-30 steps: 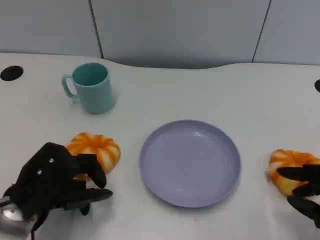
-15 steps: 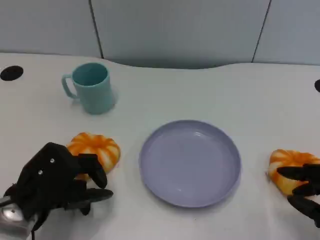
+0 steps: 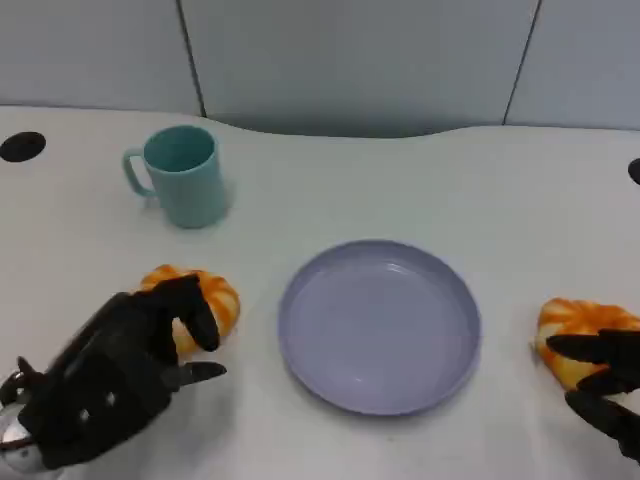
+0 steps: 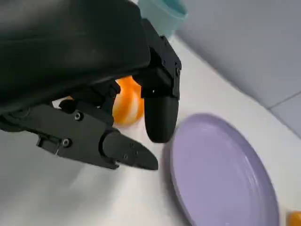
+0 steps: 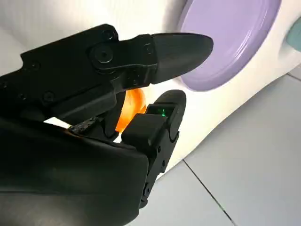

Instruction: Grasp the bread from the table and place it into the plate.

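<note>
Two orange-and-white striped breads lie on the white table, one on each side of a lilac plate [image 3: 380, 330]. Over the near edge of the left bread [image 3: 205, 298] reach the spread fingers of my left hand [image 3: 110, 385], holding nothing. In the left wrist view that bread [image 4: 128, 101] shows behind the fingers [image 4: 159, 117], with the plate [image 4: 221, 179] beyond. The right bread [image 3: 578, 325] lies at the table's right. My right hand [image 3: 608, 385] is just in front of it, fingers apart and reaching onto its near side. The right wrist view shows this bread [image 5: 134, 106] between the fingers, the plate [image 5: 230, 37] farther off.
A teal mug [image 3: 182, 176] stands at the back left, well behind the left bread. A dark round hole [image 3: 22, 146] sits in the table at the far left edge. A grey panelled wall runs behind the table.
My left hand has turned and stretched forward, its fingers now lying over the left bread's near side. The right hand and both breads have hardly moved.
</note>
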### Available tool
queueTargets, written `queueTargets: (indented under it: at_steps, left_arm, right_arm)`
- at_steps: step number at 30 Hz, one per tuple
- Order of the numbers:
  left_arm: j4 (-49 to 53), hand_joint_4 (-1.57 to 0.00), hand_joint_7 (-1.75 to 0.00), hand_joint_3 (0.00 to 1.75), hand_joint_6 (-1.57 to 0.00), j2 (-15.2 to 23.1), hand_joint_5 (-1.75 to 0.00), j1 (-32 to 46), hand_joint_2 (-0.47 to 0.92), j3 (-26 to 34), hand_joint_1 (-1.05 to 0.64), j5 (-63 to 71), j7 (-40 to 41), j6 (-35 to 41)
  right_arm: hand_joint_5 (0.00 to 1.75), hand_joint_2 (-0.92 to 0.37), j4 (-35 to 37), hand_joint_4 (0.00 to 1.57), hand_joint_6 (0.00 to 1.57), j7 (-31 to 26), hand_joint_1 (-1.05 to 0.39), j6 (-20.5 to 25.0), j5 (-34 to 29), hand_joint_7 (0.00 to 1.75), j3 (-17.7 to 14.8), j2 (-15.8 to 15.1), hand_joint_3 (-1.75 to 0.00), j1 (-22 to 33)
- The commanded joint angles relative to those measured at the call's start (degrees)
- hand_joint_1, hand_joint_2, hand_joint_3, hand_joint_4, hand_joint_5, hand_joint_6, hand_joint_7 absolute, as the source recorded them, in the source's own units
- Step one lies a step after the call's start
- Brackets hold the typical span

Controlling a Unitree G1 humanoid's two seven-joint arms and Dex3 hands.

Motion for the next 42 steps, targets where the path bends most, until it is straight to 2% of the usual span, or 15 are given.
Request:
queueTargets:
  at_steps: [1, 2, 4, 5, 7, 8, 14, 17, 21, 28, 34, 42]
  left_arm:
    - [0.0, -0.54, -1.75, 0.03, -0.3, 3.7, -1.75, 0.1, 0.92, -1.1, -0.51, 8.0, 6.3, -4.3]
    - [-3.0, -0.46, -1.62, 0.03, -0.26, 6.2, -1.67, -0.3, 0.92, -1.6, -0.52, 11.2, 4.9, -3.1]
    - [-10.2, -0.22, -0.92, 0.02, -0.29, 10.7, -1.33, -1.1, 0.92, -2.3, -0.54, 16.6, -0.8, 1.8]
    - [-13.5, -0.1, -0.48, 0.01, -0.29, 12.4, -1.09, -1.4, 0.89, -2.7, -0.55, 19.2, -3.9, 4.6]
    - [-18.1, -0.02, -0.13, 0.0, -0.27, 14.3, -0.85, -2.1, 0.84, -3.6, -0.56, 23.4, -8.4, 9.1]
    - [-19.3, -0.01, -0.08, 0.0, -0.27, 14.7, -0.8, -2.1, 0.83, -3.9, -0.56, 24.3, -9.4, 10.3]
    - [-24.3, 0.0, -0.01, 0.0, -0.22, 16.4, -0.47, -5.3, 0.74, -6.4, -0.48, 31.5, -14.7, 16.2]
    - [-23.9, 0.0, -0.01, 0.0, -0.19, 16.2, -0.35, -7.0, 0.74, -7.2, -0.45, 32.5, -15.5, 16.8]
    - [-22.0, 0.0, 0.0, 0.0, -0.18, 15.8, -0.31, -9.8, 0.73, -8.8, -0.47, 33.0, -17.7, 17.7]
    - [-16.4, 0.0, 0.0, 0.0, -0.16, 12.5, -0.22, -14.0, 0.71, -12.0, -0.48, 33.4, -19.3, 22.1]
    - [1.1, -0.01, -0.01, 0.0, -0.17, 7.0, -0.21, -22.0, 0.71, -17.7, -0.51, 35.5, -15.4, 24.4]
    - [20.0, -0.01, -0.01, 0.01, -0.19, 3.2, -0.21, -30.3, 0.73, -23.5, -0.45, 35.8, -11.3, 23.7]
  right_arm:
    - [0.62, -0.92, -1.9, 0.66, 0.81, 0.2, -0.26, 2.4, -0.3, 0.0, 0.2, 0.1, -0.36, 0.4]
    - [0.62, -0.92, -1.8, 0.66, 0.81, -0.1, -0.25, 2.1, -0.4, 0.0, 0.4, 0.3, -0.36, 0.2]
    - [0.63, -0.92, -1.8, 0.66, 0.82, -0.4, -0.25, 2.1, -0.6, 0.0, 0.8, 0.6, -0.35, 0.0]
    - [0.64, -0.92, -1.7, 0.67, 0.82, -0.5, -0.24, 2.1, -0.8, 0.01, 1.0, 0.7, -0.35, -0.1]
    - [0.65, -0.92, -2.0, 0.67, 0.82, -0.6, -0.25, 2.4, -1.1, 0.01, 1.1, 0.8, -0.35, -0.1]
    - [0.65, -0.92, -2.1, 0.66, 0.82, -0.6, -0.25, 2.5, -1.2, 0.01, 1.2, 0.9, -0.35, -0.1]
    - [0.65, -0.92, -3.3, 0.64, 0.81, -0.3, -0.25, 4.4, -2.0, 0.0, 1.7, 1.3, -0.36, -0.2]
    - [0.65, -0.92, -2.5, 0.65, 0.82, -0.6, -0.24, 3.5, -1.8, 0.0, 1.8, 1.5, -0.35, -0.5]
    - [0.65, -0.92, -3.2, 0.65, 0.82, -0.6, -0.24, 4.9, -2.1, 0.0, 2.0, 1.9, -0.34, -0.7]
    - [0.64, -0.92, -4.2, 0.64, 0.81, -0.2, -0.25, 6.0, -1.9, 0.0, 1.9, 1.5, -0.35, -0.4]
    - [0.62, -0.92, -5.4, 0.63, 0.81, 0.1, -0.26, 6.9, -2.0, 0.0, 1.8, 1.4, -0.35, 0.0]
    - [0.61, -0.92, -5.6, 0.64, 0.81, 0.0, -0.26, 6.3, -1.8, 0.0, 1.4, 1.2, -0.35, 0.6]
